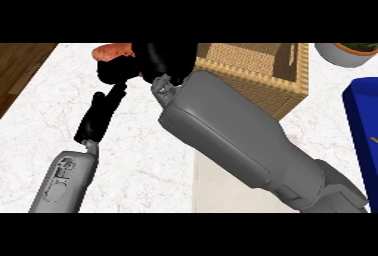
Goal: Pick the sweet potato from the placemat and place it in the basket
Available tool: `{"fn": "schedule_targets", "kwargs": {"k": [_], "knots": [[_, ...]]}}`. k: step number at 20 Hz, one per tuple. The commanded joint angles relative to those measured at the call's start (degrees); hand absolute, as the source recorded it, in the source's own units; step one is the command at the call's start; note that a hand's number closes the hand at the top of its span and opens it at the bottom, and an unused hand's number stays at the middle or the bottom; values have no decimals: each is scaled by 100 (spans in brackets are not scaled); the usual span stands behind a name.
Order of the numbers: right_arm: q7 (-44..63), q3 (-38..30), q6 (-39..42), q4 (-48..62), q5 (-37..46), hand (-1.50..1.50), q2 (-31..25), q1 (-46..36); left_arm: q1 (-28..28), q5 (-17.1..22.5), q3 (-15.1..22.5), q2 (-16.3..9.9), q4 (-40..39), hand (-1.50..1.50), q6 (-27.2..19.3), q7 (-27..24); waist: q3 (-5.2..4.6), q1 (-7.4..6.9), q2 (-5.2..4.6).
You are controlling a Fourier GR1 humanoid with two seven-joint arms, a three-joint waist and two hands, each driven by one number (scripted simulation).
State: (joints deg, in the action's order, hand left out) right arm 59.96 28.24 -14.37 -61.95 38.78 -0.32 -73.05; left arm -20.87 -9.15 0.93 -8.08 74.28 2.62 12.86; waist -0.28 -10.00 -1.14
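Observation:
The orange sweet potato (111,51) shows at the top left of centre, lifted above the white counter, partly hidden by black fingers. My right hand (151,60) is curled round it, shut on it; its grey forearm crosses the view from the lower right. The woven basket (255,65) stands just right of that hand, its near side covered by the forearm. The beige placemat (221,187) lies below the forearm, mostly hidden. My left hand (100,112) rests with straight fingers over the counter at the left, open, below the sweet potato.
A blue object (363,125) lies at the right edge. A white pot with a plant (343,54) stands at the top right. The counter's left edge borders the wooden floor (22,70). White marble counter (148,165) shows between the arms.

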Motion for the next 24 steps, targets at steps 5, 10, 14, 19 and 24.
{"fn": "schedule_targets", "kwargs": {"k": [5,10,14,19,24], "knots": [[933,-435,-633,1109,-337,150,30,-1971,94,-5,-60,0,11,0,-74,-18,-14,129,37],[993,-756,-552,2046,-443,150,30,-2943,229,44,-205,-160,21,0,-35,-117,-16,288,45],[914,-878,-487,2933,-286,150,30,-3428,292,75,-207,-120,56,0,-34,-146,-18,393,29],[868,-634,474,4018,-34,150,29,-3700,347,70,-282,-197,215,0,-87,17,-11,519,53],[475,-844,1025,4682,-132,150,-208,-3789,340,102,-363,-194,250,0,-144,117,8,709,51]]}}
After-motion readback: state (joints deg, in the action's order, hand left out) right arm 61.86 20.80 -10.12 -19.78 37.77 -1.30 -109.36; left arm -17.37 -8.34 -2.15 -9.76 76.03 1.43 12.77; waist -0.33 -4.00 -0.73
